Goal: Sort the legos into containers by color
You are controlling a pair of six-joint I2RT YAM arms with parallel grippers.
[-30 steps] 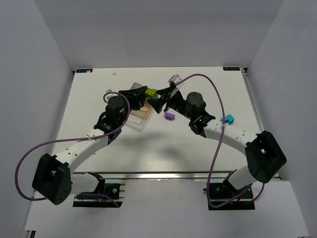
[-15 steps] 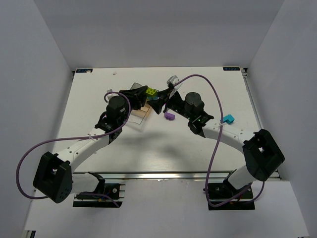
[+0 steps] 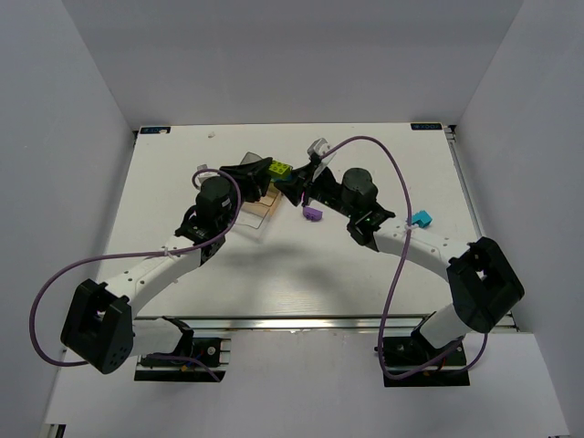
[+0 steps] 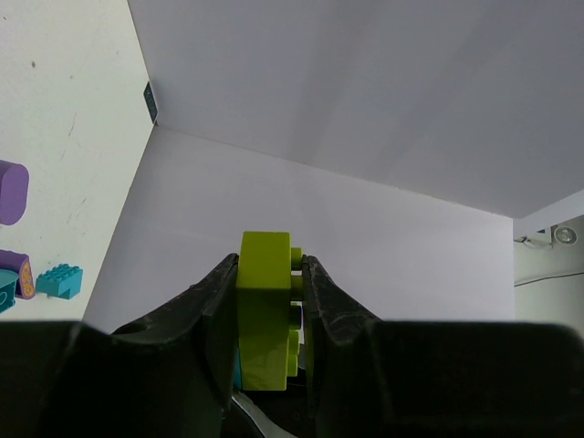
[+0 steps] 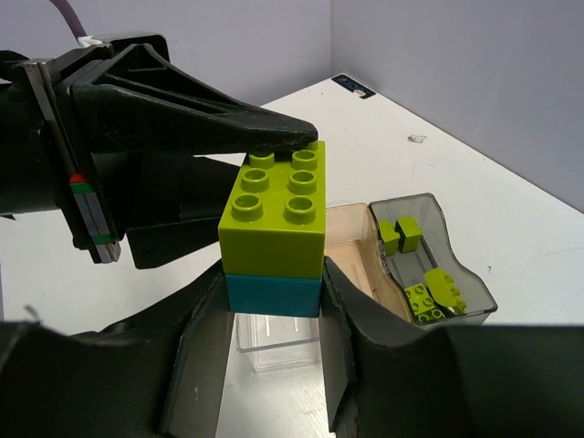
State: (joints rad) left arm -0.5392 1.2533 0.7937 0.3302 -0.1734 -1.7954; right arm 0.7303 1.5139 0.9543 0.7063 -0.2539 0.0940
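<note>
Beyond a loose purple brick [image 3: 313, 213], the right gripper [image 5: 274, 297] clamps the cyan brick [image 5: 272, 294], and the left gripper [image 4: 269, 274] clamps the lime brick [image 5: 274, 219] stacked on it. A crooked pull could flick either brick past the smoky grey tray [image 5: 474, 306], which holds lime pieces [image 5: 429, 292].

A white table [image 3: 173, 173] is enclosed on three sides by plain pale-grey walls: a back wall [image 3: 292, 55], a left wall [image 3: 55, 137] and a right wall [image 3: 538, 109]. A small dark label [image 3: 152, 130] is fixed at the table's far left corner, and a second label [image 3: 425, 126] at its far right corner. A metal rail [image 3: 301, 322] is run along the near edge. The scene is lit evenly and diffusely, and only soft shadows are thrown on the table.
</note>
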